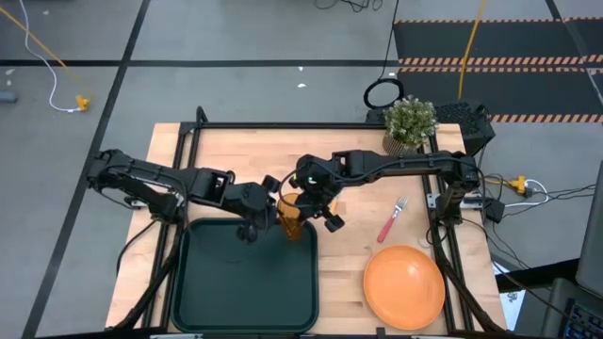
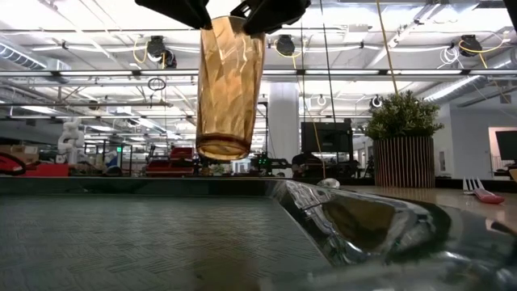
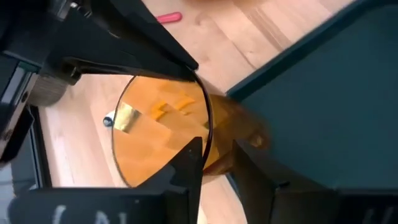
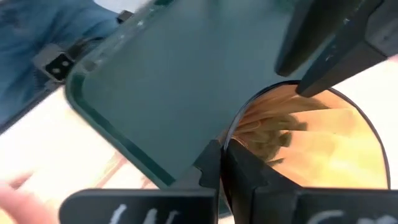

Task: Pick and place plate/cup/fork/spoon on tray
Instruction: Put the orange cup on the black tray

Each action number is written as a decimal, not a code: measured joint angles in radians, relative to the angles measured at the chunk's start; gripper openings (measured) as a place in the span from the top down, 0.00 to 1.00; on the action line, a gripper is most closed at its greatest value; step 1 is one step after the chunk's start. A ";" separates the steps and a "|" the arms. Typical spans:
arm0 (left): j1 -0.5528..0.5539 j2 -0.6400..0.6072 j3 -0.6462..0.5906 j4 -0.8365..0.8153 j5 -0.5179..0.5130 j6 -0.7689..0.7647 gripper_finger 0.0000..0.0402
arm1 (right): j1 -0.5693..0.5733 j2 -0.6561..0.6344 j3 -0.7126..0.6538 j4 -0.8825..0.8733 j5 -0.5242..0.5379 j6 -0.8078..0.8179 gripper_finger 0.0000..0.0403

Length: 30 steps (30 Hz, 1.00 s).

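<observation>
Both grippers (image 1: 283,202) (image 1: 316,209) on translucent amber faceted cup (image 2: 229,85), upright, prob. off tray (image 1: 250,287).

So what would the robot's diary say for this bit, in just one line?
cup: in air above tray corner | left claw: part open around cup rim | right claw: pinching cup rim | plate, fork: on table

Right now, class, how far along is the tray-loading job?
Done: nothing; the tray holds no tableware. In hand: the cup hangs in the air near the tray's corner, with the left gripper and right gripper both at its rim. Left: the plate and fork lie on the table; no spoon shows.
</observation>
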 joint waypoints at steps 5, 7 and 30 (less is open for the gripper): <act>-0.001 0.000 0.000 -0.007 0.022 0.077 0.83 | 0.002 0.000 0.000 -0.008 -0.044 -0.012 1.00; 0.000 0.000 0.000 -0.012 0.022 0.094 0.83 | 0.002 0.000 0.000 -0.018 -0.044 -0.015 1.00; -0.050 -0.053 -0.002 0.033 -0.100 0.225 0.63 | -0.005 0.009 -0.024 -0.005 -0.175 -0.069 0.99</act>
